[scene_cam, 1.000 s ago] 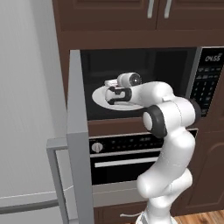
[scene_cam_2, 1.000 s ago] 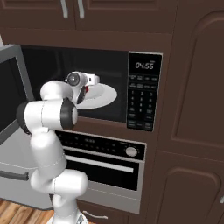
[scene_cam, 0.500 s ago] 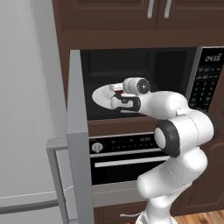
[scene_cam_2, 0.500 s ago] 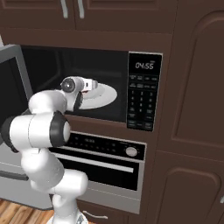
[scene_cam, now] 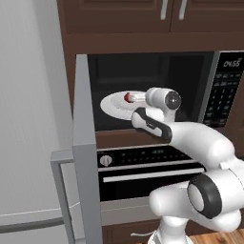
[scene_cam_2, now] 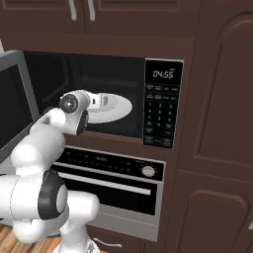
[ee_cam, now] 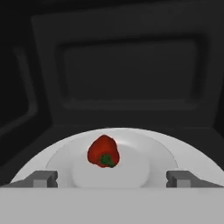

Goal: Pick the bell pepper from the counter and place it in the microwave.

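Bell pepper (ee_cam: 103, 152): was seen lying on the white plate (ee_cam: 175, 153) inside the microwave (scene_cam_2: 148, 94), stem toward the camera.
Gripper (ee_cam: 112, 178): was held spread wide, empty, with the pepper just beyond its tips.
Step in hand: withdrawal was judged due; the hand would best be drawn straight back, clear of plate and door (scene_cam: 86, 143).
Hard to make out: contact between tips and plate could not be told.

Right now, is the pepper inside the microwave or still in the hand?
Inside. The pepper lies on the white plate in the microwave, and the hand is open with its fingertips apart, clear of it.
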Available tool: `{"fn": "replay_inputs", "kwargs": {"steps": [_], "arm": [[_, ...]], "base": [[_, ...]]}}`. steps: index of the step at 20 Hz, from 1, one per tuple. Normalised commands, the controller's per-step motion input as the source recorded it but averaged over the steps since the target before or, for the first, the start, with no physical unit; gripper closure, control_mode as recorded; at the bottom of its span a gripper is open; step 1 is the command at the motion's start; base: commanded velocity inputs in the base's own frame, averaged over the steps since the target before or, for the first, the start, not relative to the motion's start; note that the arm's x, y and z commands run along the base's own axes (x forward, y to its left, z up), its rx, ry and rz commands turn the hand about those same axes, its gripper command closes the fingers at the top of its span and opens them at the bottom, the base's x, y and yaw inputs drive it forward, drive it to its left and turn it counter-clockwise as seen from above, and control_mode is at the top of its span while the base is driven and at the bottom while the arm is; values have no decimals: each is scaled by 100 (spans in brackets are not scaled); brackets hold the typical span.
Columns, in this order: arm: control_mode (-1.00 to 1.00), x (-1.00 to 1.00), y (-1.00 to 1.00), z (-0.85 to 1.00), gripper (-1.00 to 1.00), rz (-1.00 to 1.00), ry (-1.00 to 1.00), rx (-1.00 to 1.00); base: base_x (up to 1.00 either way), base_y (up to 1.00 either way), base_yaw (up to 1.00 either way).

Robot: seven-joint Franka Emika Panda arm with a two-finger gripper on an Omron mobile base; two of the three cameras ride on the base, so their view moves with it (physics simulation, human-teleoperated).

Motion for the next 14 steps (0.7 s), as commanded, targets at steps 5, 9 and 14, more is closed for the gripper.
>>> {"fn": "replay_inputs", "kwargs": {"steps": [5,9,14], "arm": [[-100,-100,-11,66,-100,-1,21,1],[-100,-100,-14,72,-100,0,38,0],[-100,-100,-3,20,-100,0,19,0]], "base": [[0,0,0],[0,0,0],[0,0,0]]}}
